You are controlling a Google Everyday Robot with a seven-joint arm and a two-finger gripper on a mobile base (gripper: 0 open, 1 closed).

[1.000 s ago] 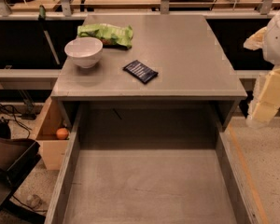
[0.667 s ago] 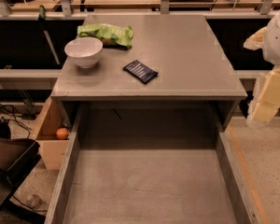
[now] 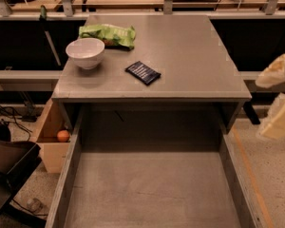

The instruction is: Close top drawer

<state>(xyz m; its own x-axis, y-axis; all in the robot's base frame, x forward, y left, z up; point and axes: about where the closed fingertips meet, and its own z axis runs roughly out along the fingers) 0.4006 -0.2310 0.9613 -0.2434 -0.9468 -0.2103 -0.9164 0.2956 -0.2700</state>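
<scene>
Far left, a black floppy object [image 3: 9, 163] was cut off by the frame and hard to identify. Next to it stood a small pale wooden box [image 3: 48, 127], partly hidden under the grey flat-topped cabinet [image 3: 185, 46], with one small round orange thing [image 3: 62, 136] inside. On the cabinet top sat a white round bowl [image 3: 85, 52]; its inside was hard to make out. A green crinkled bag [image 3: 109, 34] lay just behind it, and a dark blue flat packet [image 3: 143, 72] lay apart, nearer the middle. The top drawer [image 3: 69, 179], wide and grey, stood pulled far out from under the cabinet top, with only bare grey floor showing. Its front panel was cut off at the bottom edge. At far right, well clear of the drawer, the pale cream gripper [image 3: 278, 99] was blurred and half out of frame. It was partly spread.
</scene>
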